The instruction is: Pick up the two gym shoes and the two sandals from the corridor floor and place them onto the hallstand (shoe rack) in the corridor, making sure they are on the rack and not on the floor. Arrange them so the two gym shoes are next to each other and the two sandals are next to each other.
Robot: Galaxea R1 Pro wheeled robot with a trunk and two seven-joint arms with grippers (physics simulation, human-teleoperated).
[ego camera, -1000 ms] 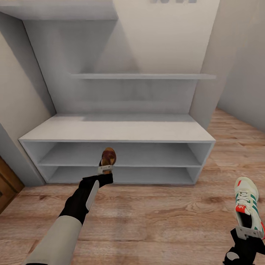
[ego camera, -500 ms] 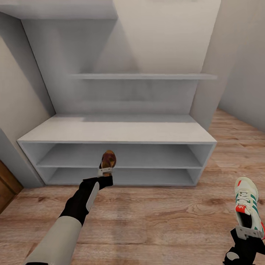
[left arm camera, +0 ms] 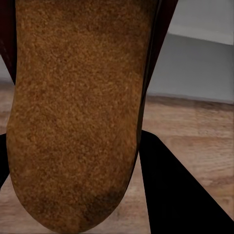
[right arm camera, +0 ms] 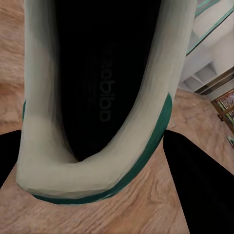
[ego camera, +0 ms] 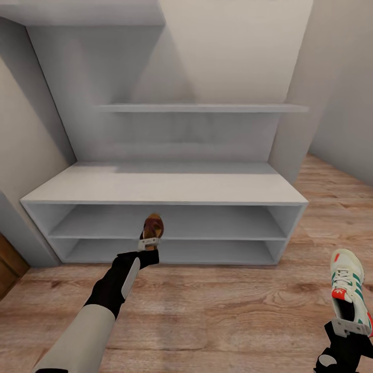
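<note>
While the left gripper (ego camera: 148,241) pinches a stiff, light sandal (ego camera: 153,226) by its heel, the right gripper (ego camera: 351,326) clamps a gym shoe (ego camera: 348,287) at lower right.

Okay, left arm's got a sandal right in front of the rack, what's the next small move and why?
Probably extend the left gripper forward to carry the sandal over a shelf of the hallstand. The sandal seems short of the open shelves, above the corridor floor.
</note>
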